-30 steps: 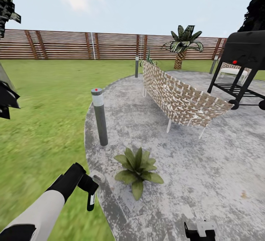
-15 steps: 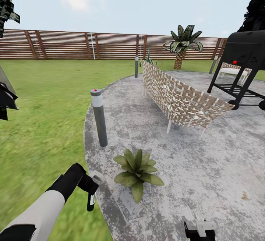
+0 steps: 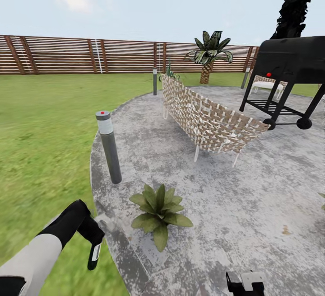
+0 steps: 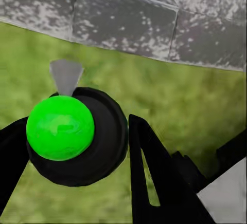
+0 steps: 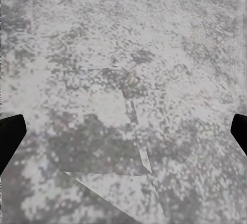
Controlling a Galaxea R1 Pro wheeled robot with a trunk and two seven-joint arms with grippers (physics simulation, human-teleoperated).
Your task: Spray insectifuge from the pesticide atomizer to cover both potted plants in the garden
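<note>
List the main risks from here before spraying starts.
1. The pesticide atomizer hangs from the left gripper over the grass, short of the potted plant; spraying from there could miss some leaves.
2. The bollard lamp stands just behind the plant at the patio edge, so a forward swing of the left arm might clip it.
3. One potted plant is clearly in sight, so the other may go unsprayed.

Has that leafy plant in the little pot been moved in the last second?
No. The potted plant sits just as near the grey bollard lamp on the stone patio. Everything slid left together in the head view, so the camera moved.
</note>
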